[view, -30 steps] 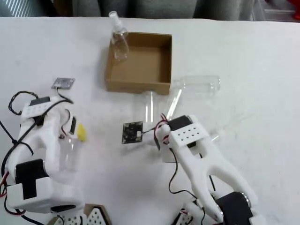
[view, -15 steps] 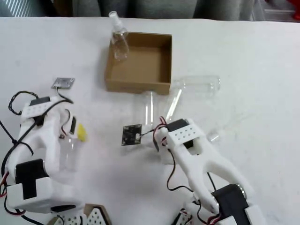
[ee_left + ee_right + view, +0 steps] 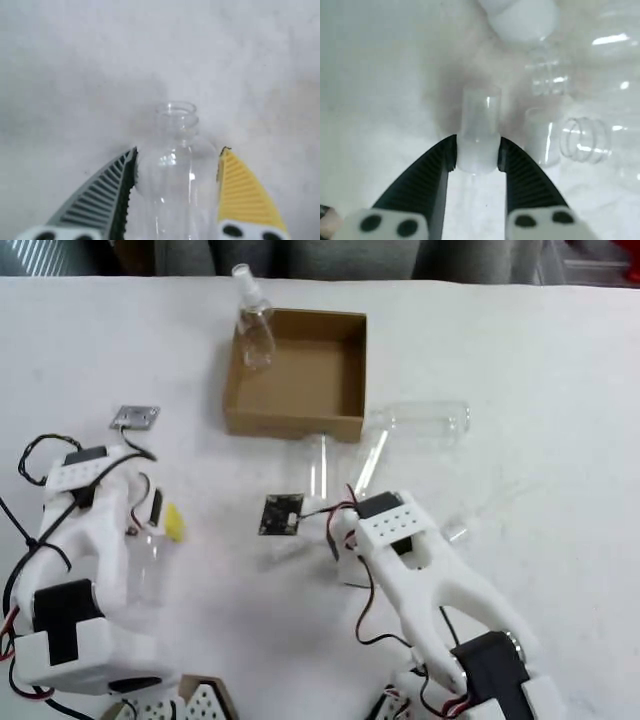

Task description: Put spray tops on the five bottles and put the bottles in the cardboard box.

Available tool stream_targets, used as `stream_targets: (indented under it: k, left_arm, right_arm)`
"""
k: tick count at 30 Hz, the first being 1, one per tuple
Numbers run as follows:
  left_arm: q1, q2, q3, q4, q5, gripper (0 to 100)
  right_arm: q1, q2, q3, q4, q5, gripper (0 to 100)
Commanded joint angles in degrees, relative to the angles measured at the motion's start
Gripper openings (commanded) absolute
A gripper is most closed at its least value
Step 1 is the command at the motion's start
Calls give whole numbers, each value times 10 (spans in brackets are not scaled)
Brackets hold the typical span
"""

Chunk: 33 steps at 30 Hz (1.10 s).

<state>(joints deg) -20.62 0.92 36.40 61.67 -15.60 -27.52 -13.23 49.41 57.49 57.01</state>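
Observation:
My left gripper [image 3: 176, 154] is shut on a clear bottle [image 3: 175, 165] with an open neck and no top; in the high view that bottle [image 3: 148, 562] lies under the left arm at the table's left. My right gripper [image 3: 477, 144] is shut on a translucent spray top [image 3: 479, 131], held just above the table. In the high view the right gripper [image 3: 336, 532] is in the middle of the table, just in front of two clear bottles [image 3: 320, 468]. Beyond them stands the cardboard box [image 3: 345, 425]. A bottle with a spray top [image 3: 254, 328] stands in its far left corner.
A longer clear bottle [image 3: 425, 423] lies to the right of the box. Open bottle necks [image 3: 582, 141] and a white spray top [image 3: 522, 17] lie close ahead of the right gripper. Open table stretches to the right.
The right arm has shifted slightly toward the box with the spray top in its gripper. The left arm and its bottle have not moved.

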Motion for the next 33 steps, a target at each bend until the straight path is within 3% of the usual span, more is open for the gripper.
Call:
stream_targets:
  k: [1,11,21,33]
  left_arm:
    - [9,-5,-21,-7,-4,191]
    - [10,-5,-21,-7,-4,191]
    - [36,-17,-36,-4,0,192]
    - [74,-293,-69,49,25,192]
  right_arm:
    - [17,-59,-35,52,-37,16]
    - [85,-298,-50,181,-169,16]
    - [167,-418,-50,189,-346,18]
    - [218,-495,-55,148,-479,17]
